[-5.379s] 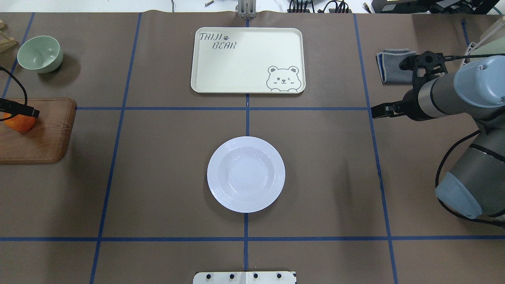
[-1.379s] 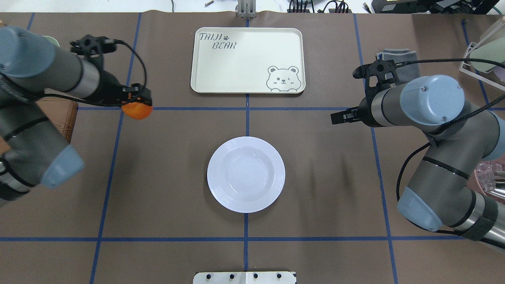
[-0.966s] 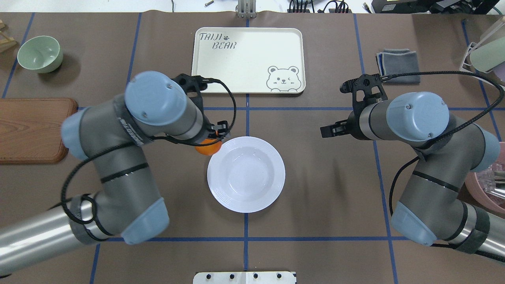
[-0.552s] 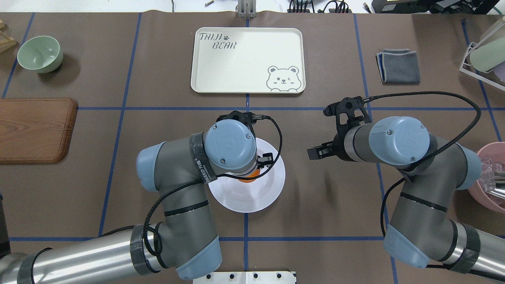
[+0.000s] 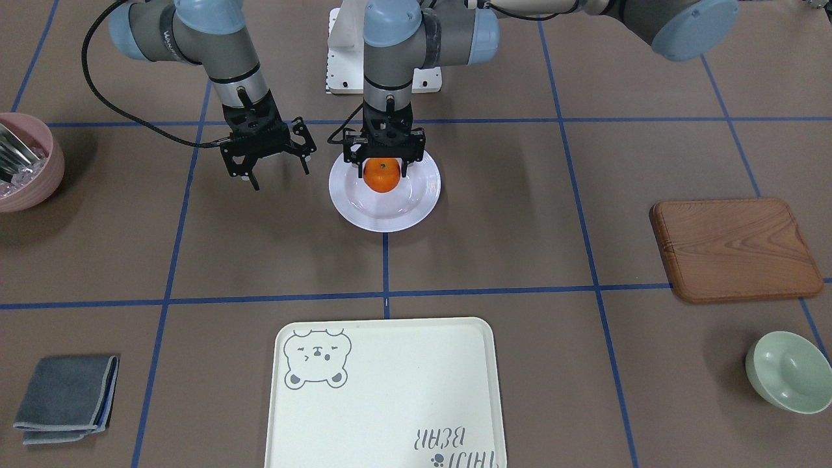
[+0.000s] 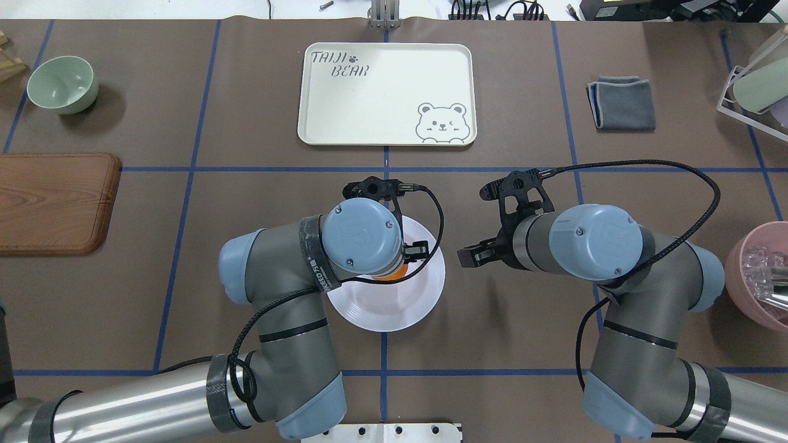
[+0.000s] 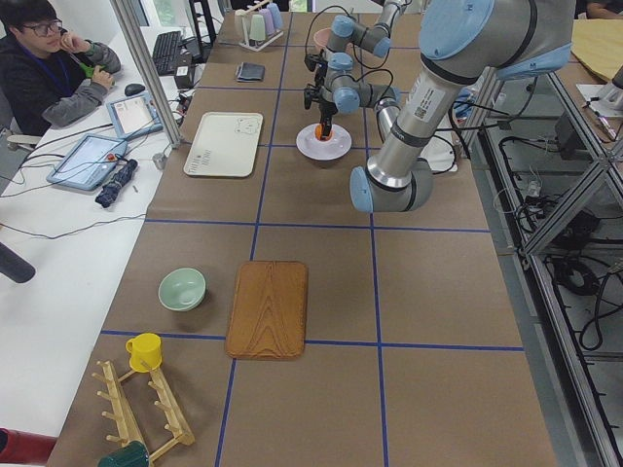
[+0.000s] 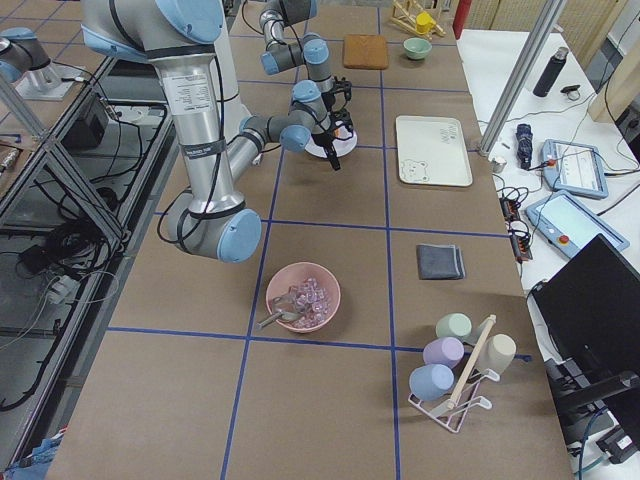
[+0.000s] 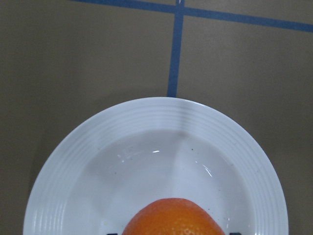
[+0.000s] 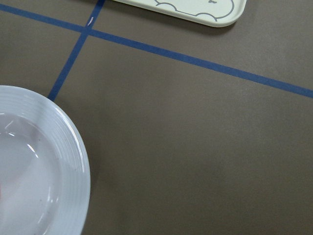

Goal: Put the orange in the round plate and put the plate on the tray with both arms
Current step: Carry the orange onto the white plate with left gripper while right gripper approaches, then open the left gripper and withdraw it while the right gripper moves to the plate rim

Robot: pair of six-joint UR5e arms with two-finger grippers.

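The orange (image 5: 381, 176) hangs low over the bowl of the white round plate (image 5: 390, 216), and my left gripper (image 5: 381, 170) is opening around it with a finger on each side. From overhead my left wrist covers the upper left part of the plate (image 6: 418, 301), and only a sliver of the orange (image 6: 388, 277) shows. The left wrist view has the orange (image 9: 173, 218) at its bottom edge above the plate (image 9: 146, 161). My right gripper (image 5: 278, 174) is open and holds nothing, beside the plate on the robot's right. The cream tray (image 6: 381, 92) lies beyond the plate with nothing on it.
A wooden board (image 5: 734, 247) and a pale green bowl (image 5: 786, 370) lie on the robot's left side. A grey folded cloth (image 5: 65, 396) and a pink bowl (image 5: 26, 162) are on its right. Blue tape lines cross the brown table.
My left arm carried the orange from the wooden board across to over the plate. My right arm moved in toward the plate's right side.
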